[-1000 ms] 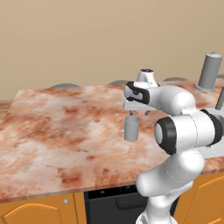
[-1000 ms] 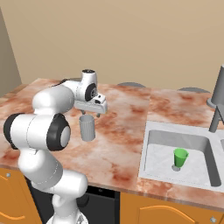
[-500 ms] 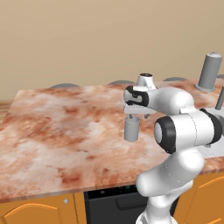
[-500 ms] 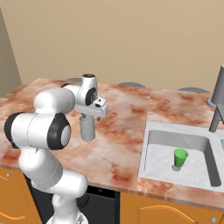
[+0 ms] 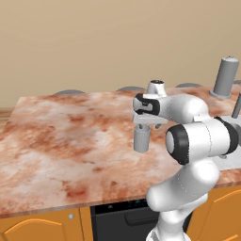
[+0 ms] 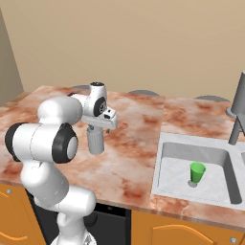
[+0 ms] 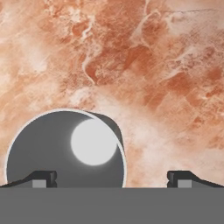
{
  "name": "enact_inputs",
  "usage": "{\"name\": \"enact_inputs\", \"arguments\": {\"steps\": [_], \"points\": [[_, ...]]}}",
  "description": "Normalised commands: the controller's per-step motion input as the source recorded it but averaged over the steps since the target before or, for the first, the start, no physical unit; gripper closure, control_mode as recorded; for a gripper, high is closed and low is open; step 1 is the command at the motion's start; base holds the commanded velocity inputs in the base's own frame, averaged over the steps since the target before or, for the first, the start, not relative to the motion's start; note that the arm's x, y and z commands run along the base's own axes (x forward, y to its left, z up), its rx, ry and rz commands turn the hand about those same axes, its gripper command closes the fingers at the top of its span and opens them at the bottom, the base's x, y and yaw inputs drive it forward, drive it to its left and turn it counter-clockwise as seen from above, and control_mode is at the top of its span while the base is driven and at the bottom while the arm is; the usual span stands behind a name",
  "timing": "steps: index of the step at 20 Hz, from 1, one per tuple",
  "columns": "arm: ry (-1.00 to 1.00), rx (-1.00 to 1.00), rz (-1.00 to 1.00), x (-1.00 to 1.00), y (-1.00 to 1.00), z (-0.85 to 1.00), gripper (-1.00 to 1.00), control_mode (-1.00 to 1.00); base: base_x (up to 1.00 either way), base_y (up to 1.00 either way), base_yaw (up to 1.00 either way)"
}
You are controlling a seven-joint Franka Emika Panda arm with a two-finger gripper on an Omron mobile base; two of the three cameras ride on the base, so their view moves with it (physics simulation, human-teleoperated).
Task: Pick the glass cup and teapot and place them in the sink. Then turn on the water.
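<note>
The glass cup (image 5: pixel 141 139) (image 6: pixel 95 141), a plain grey tumbler, stands upright on the marble counter. My gripper (image 5: pixel 144 124) (image 6: pixel 99 125) hangs right above its rim, pointing down, open and holding nothing. In the hand view the cup's round mouth (image 7: pixel 65 151) sits low and to the left of my gripper (image 7: pixel 111 178). The left fingertip (image 7: pixel 41 178) lies over the cup's opening, and the right fingertip (image 7: pixel 180 178) is over bare counter. The sink (image 6: pixel 161 143) is sunk into the counter to the right. Its tap (image 6: pixel 239 112) (image 5: pixel 225 77) stands behind it. The teapot is out of view.
A small green cup (image 6: pixel 196 172) stands in the sink's left basin. Marble counter (image 5: pixel 70 136) stretches wide to the left of the glass cup. The wall runs along the back, and orange cabinet fronts lie below the front edge.
My hand has sunk a little closer to the glass cup's rim. The cup itself has stayed put and the jaws are as wide as before.
</note>
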Motion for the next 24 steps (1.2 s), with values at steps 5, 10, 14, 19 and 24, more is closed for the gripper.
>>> {"name": "enact_inputs", "arguments": {"steps": [5, 10, 14, 19, 24], "points": [[0.00, 0.00, 0.00, 0.00, 0.00, -0.16, -1.00, -1.00, 0.00, 0.00, 0.00], [0.00, 0.00, 0.00, 0.00, 0.00, -0.13, -1.00, -1.00, 0.00, 0.00, 0.00], [0.01, 0.00, 0.00, 0.00, 0.00, -0.13, -1.00, -1.00, 0.00, 0.00, 0.00], [0.02, 0.00, 0.00, 0.00, 0.00, -0.13, -1.00, -1.00, 0.00, 0.00, 0.00], [0.00, 0.00, 0.00, -0.01, 0.00, -0.11, -1.00, -1.00, 0.00, 0.00, 0.00]]}}
